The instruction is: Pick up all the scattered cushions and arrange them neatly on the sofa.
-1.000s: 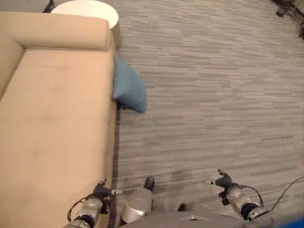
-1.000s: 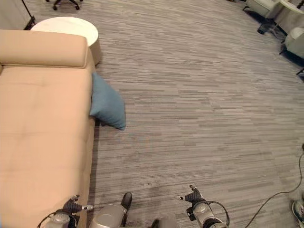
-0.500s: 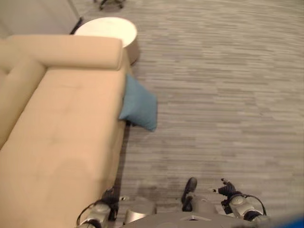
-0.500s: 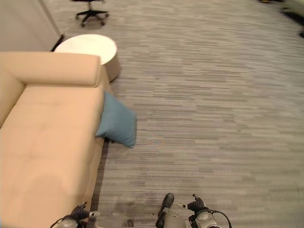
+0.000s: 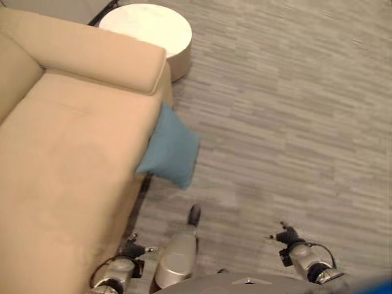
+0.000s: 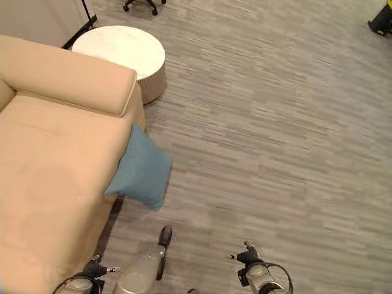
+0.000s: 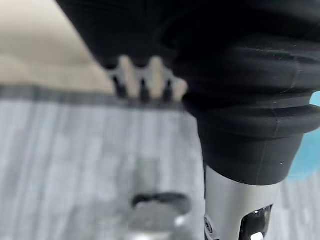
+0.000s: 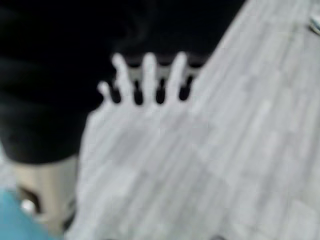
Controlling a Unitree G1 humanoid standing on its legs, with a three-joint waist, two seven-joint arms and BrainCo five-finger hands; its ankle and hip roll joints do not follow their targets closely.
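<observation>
Blue cushion (image 5: 169, 151) leans on the sofa (image 5: 61, 153) front, ahead of both empty, straight-fingered robot hands (image 5: 130, 250) (image 5: 285, 236)

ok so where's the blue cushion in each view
Left eye view: blue cushion, left of centre, leaning on the sofa front.
Right eye view: lower left, against the same edge.
Left wrist view: blue sliver at one edge.
Right wrist view: blue corner patch.
Shared landmark: round white table.
</observation>
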